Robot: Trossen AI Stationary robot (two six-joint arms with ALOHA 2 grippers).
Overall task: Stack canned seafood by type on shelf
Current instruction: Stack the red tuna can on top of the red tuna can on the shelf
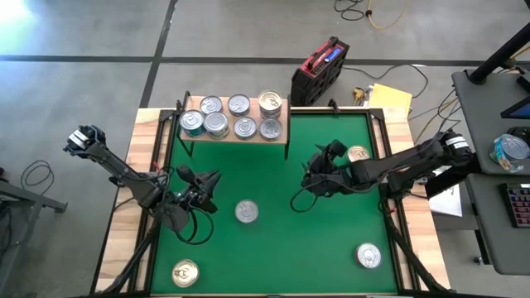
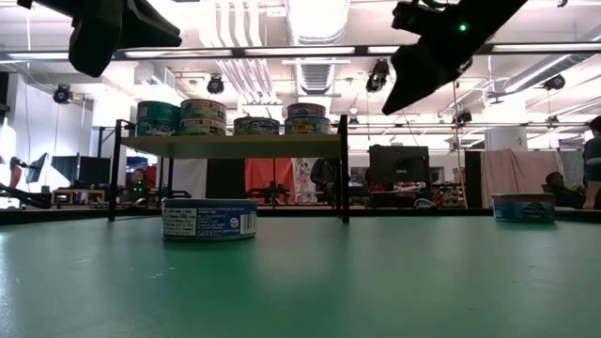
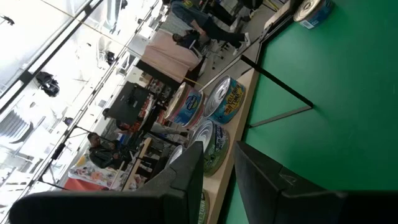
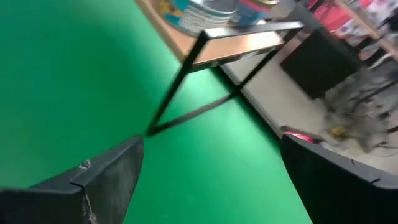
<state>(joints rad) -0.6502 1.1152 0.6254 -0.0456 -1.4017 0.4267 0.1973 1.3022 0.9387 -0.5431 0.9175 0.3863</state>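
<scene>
— How are the two arms seen from above?
— Both are stretched inward and held raised in the air. The left gripper (image 1: 209, 184) is carried with its fingers (image 3: 186, 171) narrowly parted and empty.
— And the other?
— The right gripper (image 1: 310, 178) is spread wide, with nothing held.

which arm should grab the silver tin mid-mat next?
Probably left. The left gripper hovers just beside the silver-topped tin in the mat's middle, with nothing between its fingers. The right gripper is wide open but sits farther from it, nearer the gold-topped tin by the mat's right edge.
</scene>
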